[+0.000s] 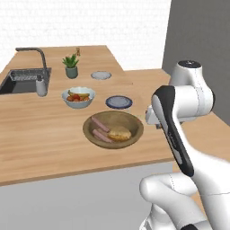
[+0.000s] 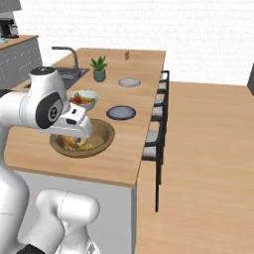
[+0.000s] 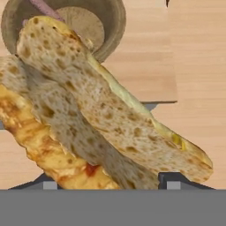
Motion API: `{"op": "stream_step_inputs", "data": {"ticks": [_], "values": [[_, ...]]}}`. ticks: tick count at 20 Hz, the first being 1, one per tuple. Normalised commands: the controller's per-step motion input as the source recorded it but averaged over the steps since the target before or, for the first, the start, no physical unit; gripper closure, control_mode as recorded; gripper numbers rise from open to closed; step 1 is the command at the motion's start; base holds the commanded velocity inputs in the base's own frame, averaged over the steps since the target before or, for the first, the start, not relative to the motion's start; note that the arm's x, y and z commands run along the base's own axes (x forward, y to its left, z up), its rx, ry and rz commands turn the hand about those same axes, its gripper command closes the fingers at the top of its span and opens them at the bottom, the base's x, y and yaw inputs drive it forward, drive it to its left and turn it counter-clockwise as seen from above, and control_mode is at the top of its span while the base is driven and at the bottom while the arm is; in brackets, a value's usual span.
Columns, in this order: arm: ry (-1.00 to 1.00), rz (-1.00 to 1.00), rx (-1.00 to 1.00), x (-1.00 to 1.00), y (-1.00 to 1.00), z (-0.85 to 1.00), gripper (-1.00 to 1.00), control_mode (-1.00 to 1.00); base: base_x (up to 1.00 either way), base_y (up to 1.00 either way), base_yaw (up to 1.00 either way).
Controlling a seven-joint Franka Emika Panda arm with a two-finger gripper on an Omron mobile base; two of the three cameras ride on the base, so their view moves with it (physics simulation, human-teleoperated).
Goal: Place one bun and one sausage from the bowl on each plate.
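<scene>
1. Wooden counter [image 1: 40, 134], the biggest thing here, carries everything; a sink [image 1: 20, 81] is set in at its far left, and a small potted plant [image 1: 71, 66] stands beside that.
2. Brown wooden bowl [image 1: 113, 129] sits near the front edge; in the left base view it holds two pink sausages [image 1: 99, 124] and one bun [image 1: 119, 133] lying against them.
3. A second bun [image 3: 88, 110] crowds the hand view, speckled and split, with a yellow filling along its lower side; it rests between the dark tips of the gripper [image 3: 106, 183], jaws spread wide around it, and it appears lifted, since the bowl lies well below (my reading is that it is being carried out toward a plate).
4. The white fruit bowl [image 1: 78, 97] stands just behind the wooden bowl, to the left.
5. The blue-rimmed plate [image 1: 119, 102] lies just behind the wooden bowl, bare; the pale grey plate [image 1: 101, 75] lies farther back, also bare.
6. Risks, as judged: the bun sits tilted across the tips, so a quick swing could let it pivot and slip; released too high, it could roll off the small plate; both sausages remain to be fetched.
</scene>
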Motion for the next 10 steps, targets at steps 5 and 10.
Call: {"op": "stream_step_inputs", "data": {"ticks": [5,10], "values": [[0.0,0.0,0.0,0.0,0.0,0.0,1.0,1.0,-0.21,-1.0,0.0],[0.0,0.0,0.0,0.0,0.0,0.0,1.0,1.0,-0.01,-1.0,0.03]]}}
